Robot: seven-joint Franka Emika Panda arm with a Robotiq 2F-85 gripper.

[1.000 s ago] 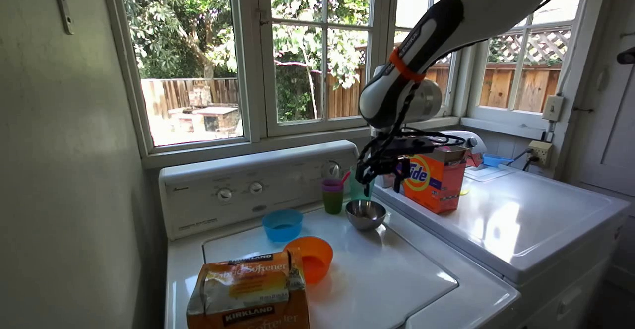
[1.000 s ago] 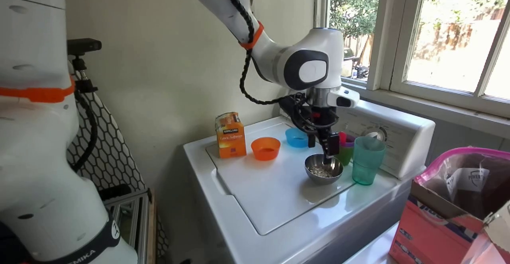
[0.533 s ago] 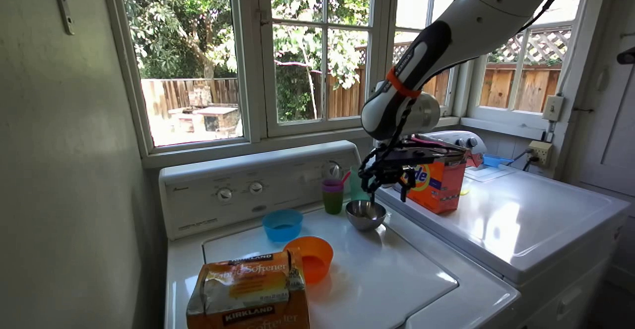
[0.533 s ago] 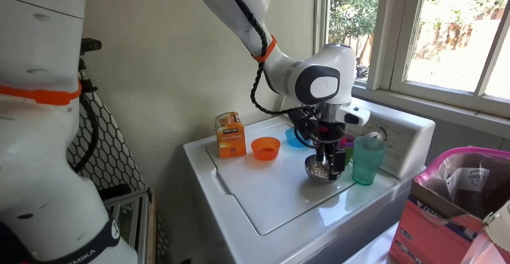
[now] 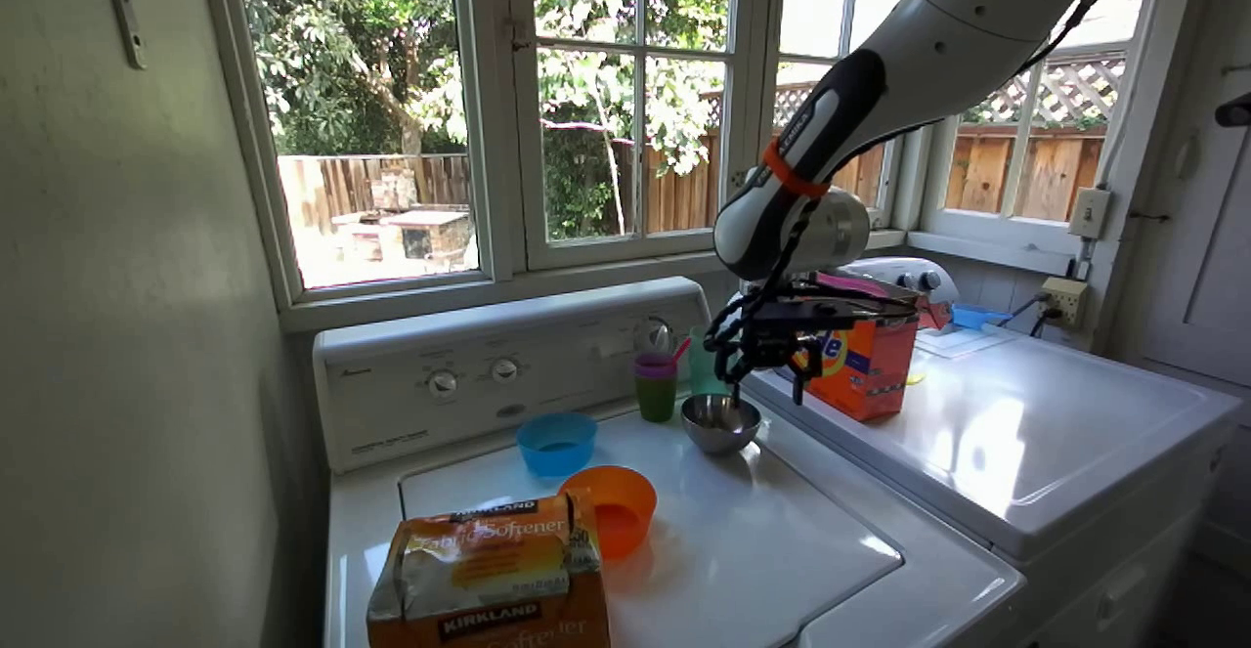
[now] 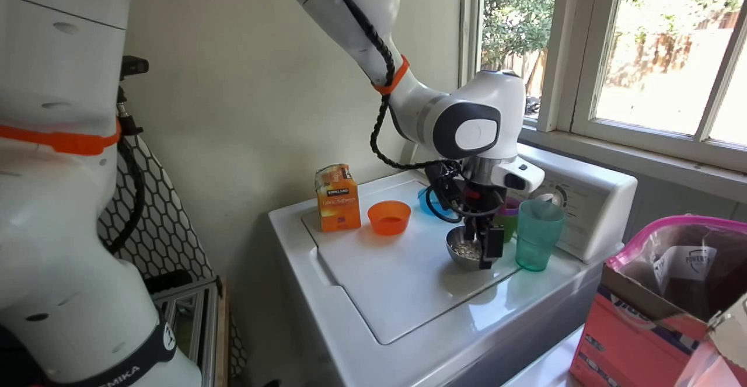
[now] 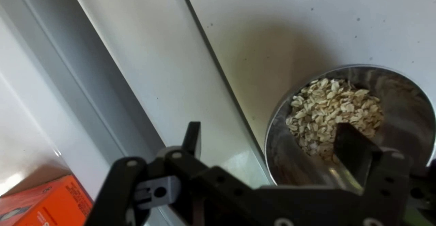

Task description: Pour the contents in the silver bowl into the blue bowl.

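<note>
"Both jaws have dropped closer to the silver bowl (image 7: 407, 111) since a second ago. Why?"

"To pinch its wall, I'd guess: one finger (image 7: 354, 151) hangs over the oats (image 7: 323, 111), the other beyond the rim."

"Gripping?"

"No: spread wide, holding nothing; whether they touch the bowl, I can't tell."

"And the blue bowl (image 5: 555, 461)?"

"Farther along the table (image 5: 723, 531), upright, probably placed to catch the pour."

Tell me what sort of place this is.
Probably a home laundry room: a white machine with dials, likely a washer or dryer, carries a Fabric Softener box, and a Tide box stands on the appliance beside it.
</note>
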